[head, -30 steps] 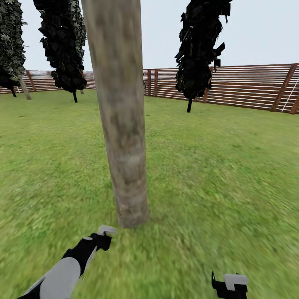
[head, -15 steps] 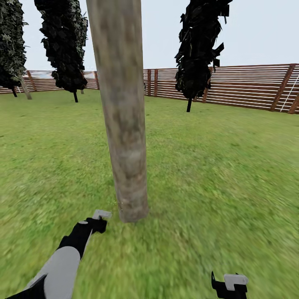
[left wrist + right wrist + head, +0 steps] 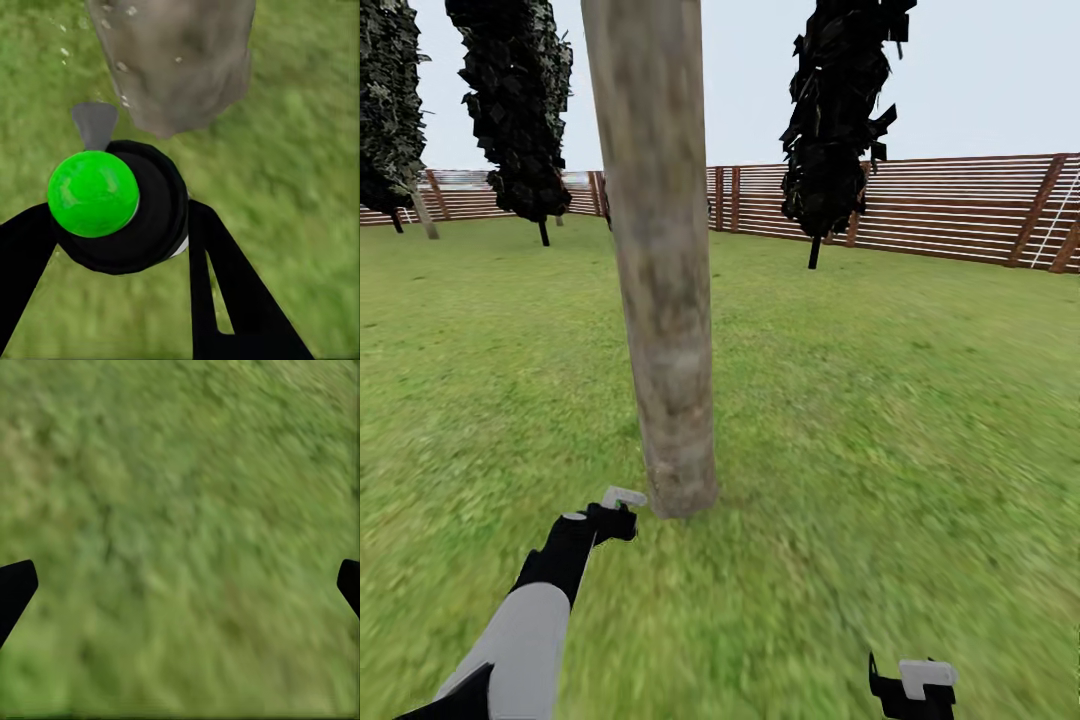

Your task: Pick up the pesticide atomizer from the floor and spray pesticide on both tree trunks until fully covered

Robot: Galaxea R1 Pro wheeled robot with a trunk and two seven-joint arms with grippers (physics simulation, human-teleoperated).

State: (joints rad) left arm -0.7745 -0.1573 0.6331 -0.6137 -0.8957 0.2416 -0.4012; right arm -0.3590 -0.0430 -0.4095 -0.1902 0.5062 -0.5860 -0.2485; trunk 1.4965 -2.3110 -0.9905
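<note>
A thick pale mottled tree trunk [image 3: 660,280] rises from the grass lawn [image 3: 880,400] straight ahead. My left gripper [image 3: 605,522] is shut on the pesticide atomizer [image 3: 618,504], low beside the trunk's base. Up close, the atomizer [image 3: 94,193] has a green cap, a black body and a grey nozzle aimed at the trunk [image 3: 176,60]. Tiny whitish pesticide specks [image 3: 124,66] dot the bark and the air beside it. My left gripper [image 3: 120,247] has black fingers on either side of the bottle. My right gripper [image 3: 912,685] hangs open over bare grass, its fingertips [image 3: 15,589] far apart.
Black cypress-like trees [image 3: 840,110] [image 3: 515,110] stand behind on thin dark stems. A brown slat fence [image 3: 960,205] closes the lawn at the back. Another pale trunk [image 3: 422,212] leans far off at the left near the fence. Grass spreads wide to the right.
My left arm has carried the atomizer forward, from short of the trunk's base to right beside it. The view has shifted slightly. The right gripper has stayed put.
</note>
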